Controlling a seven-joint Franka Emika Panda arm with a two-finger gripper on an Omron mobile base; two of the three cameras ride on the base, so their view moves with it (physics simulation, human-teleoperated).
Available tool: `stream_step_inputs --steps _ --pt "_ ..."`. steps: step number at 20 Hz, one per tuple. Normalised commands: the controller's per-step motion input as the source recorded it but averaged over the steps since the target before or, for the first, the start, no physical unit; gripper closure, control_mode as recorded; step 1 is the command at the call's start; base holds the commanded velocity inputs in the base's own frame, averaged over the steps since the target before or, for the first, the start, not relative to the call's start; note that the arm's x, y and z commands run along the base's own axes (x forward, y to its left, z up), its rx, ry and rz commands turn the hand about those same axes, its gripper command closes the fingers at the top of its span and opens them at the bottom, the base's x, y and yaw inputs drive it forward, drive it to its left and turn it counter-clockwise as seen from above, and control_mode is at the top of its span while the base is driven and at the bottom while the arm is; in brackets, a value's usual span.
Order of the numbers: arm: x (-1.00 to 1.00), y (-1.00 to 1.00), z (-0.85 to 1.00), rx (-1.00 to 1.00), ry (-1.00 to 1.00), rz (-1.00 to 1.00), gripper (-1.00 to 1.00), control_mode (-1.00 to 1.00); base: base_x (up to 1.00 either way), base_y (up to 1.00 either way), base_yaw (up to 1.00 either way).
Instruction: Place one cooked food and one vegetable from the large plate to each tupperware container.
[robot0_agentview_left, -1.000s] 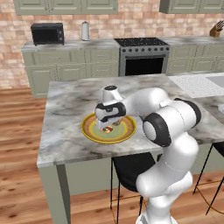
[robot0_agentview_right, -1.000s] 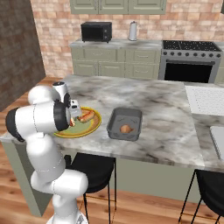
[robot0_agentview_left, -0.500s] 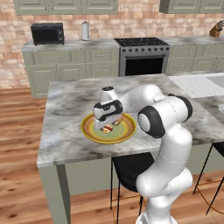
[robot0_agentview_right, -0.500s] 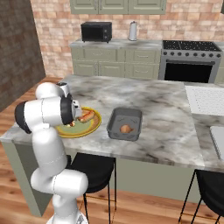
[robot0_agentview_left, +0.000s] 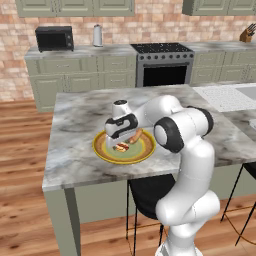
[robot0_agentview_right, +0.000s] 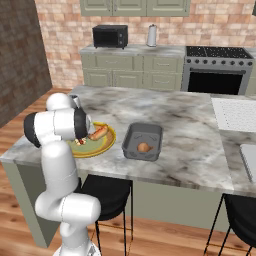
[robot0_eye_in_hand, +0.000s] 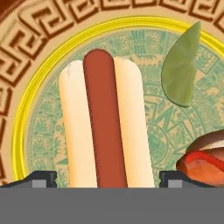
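Hot dog (robot0_agentview_left: 134, 136) lies on the large plate (robot0_agentview_left: 102, 152) at frame centre of the left base view; the hand (robot0_agentview_left: 120, 141) hangs over it.

Right base view: dark grey tupperware container (robot0_agentview_right: 129, 145), right of the plate, holds one brown item (robot0_agentview_right: 144, 147).

Hand view: jaws wide apart straddle the bun. Descend centred; avoid green leaf (robot0_eye_in_hand: 181, 72) upper right and sauced food (robot0_eye_in_hand: 204, 158) lower right.

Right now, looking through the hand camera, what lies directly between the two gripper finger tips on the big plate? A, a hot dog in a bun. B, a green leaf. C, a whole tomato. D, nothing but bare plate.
A: in the hand view the hot dog runs lengthwise straight up from between the open gripper tips on the large plate, with the green leaf off to one side.
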Motion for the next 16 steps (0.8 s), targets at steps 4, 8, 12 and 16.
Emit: stream_step_inputs --steps 4,8,12,16 --pt "0.0 0.0 -0.28 0.0 0.0 0.0 -1.0 -1.0 0.0 0.0 0.0" --pt "0.0 0.02 -0.18 0.0 0.0 0.0 -1.0 -1.0 0.0 0.0 0.0" --pt "0.0 0.0 -0.1 0.0 0.0 0.0 -1.0 -1.0 0.0 0.0 0.0" --pt "0.0 0.0 -0.09 0.0 0.0 0.0 1.0 -1.0 0.0 0.0 0.0"
